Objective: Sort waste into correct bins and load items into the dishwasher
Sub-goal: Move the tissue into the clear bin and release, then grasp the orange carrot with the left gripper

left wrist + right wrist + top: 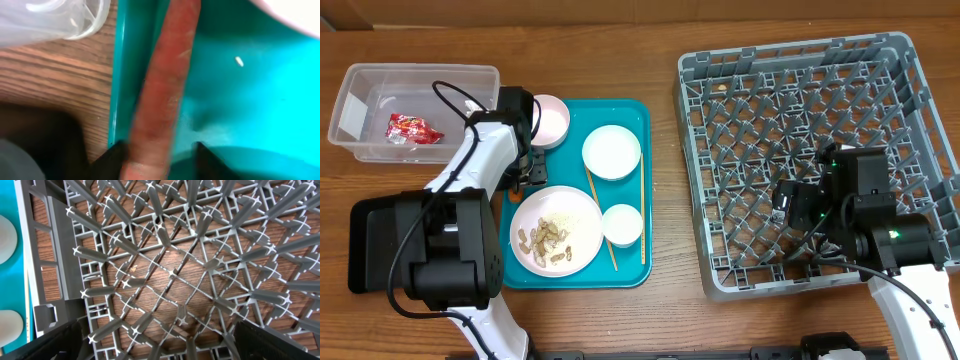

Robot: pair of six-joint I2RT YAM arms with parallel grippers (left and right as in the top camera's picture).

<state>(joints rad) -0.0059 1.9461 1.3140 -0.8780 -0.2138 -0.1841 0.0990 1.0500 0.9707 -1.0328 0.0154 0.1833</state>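
Sorting looks barely begun: red wrapper (414,129) in the clear tub (420,69), left gripper's (157,155) jaws open astride the carrot (165,85) on the teal tray (225,105), right gripper's (157,340) jaws open over the unloaded dish rack (692,130).

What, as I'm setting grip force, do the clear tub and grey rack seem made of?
Clear tub: probably glossy, see-through plastic; bright glints show on its surface. Grey rack: apparently moulded matte plastic, judging by its uniform lattice of pegs.
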